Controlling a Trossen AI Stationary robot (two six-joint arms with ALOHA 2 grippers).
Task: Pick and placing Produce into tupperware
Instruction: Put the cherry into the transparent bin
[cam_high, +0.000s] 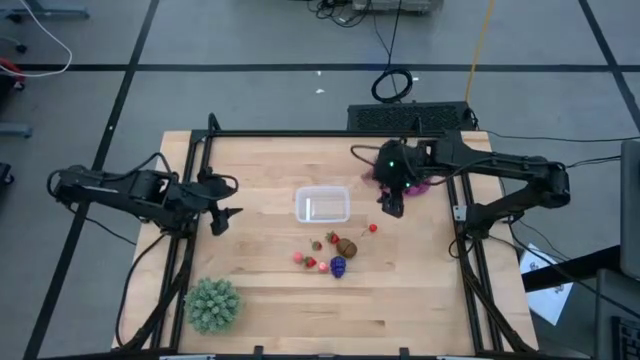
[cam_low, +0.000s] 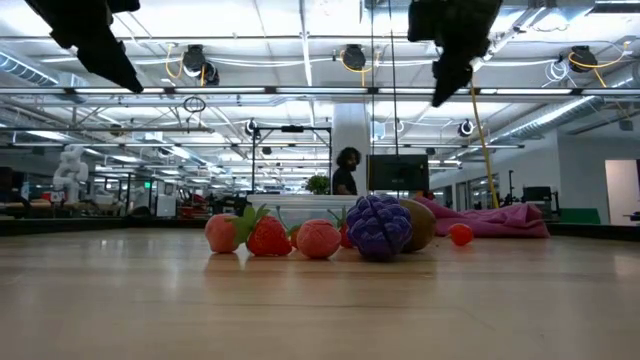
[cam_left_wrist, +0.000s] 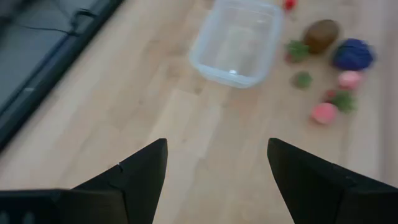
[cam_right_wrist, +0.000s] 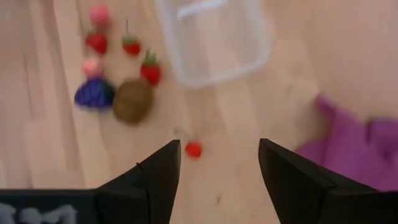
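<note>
The tupperware (cam_high: 322, 204) is found empty on the surface, the produce (cam_high: 331, 255) scattered just beside it. The right claw (cam_high: 391, 206), fingers apart and empty, is held high near the small red piece (cam_high: 373, 228), not centred over it; a descent that shifts toward the piece is advised. The left claw (cam_high: 221, 222), likewise apart, is parked well away from the tupperware.

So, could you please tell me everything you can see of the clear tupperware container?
The tupperware is a small clear plastic rectangle with rounded corners and a raised rim, lidless and open upward. It looks empty: the wood shows through its base. It sits flat near the middle of the table, with the fruit pieces on the wood beside it, none inside or touching. Neither gripper touches it.
</note>
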